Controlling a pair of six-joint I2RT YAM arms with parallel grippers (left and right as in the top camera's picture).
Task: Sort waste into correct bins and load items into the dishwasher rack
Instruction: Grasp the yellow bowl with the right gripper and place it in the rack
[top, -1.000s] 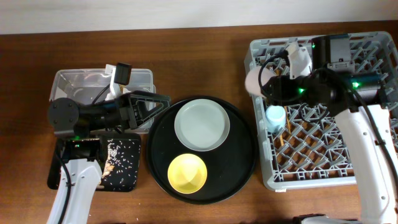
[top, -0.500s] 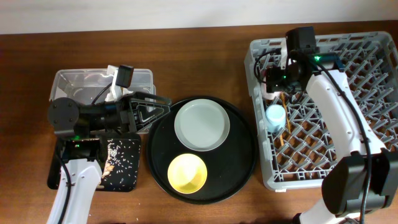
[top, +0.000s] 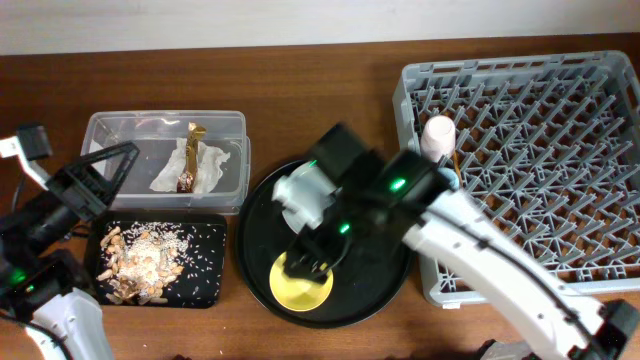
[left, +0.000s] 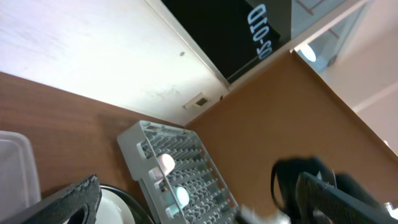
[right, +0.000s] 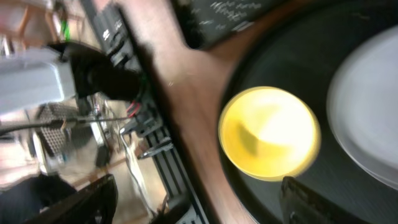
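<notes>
"One bowl (top: 300, 286) sits in the round tray (top: 255, 232), just beside the plate (right: 367, 106). The right gripper (right: 199, 183) hangs over it, fingers wide, empty."

"Risk?"

"A skewed pinch on that slick rim could tip it, or knock the plate."

"Changed?"

"A second ago that arm was over the rack (top: 420, 80). The left gripper (left: 199, 180), also wide, was by the tub (top: 110, 124); now it's far left."

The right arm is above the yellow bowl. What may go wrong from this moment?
1. The right pincer hangs open over the yellow bowl; a grip on its smooth rim may slip.
2. The plate lies close beside the bowl on the round black tray, so a finger may knock it.
</notes>
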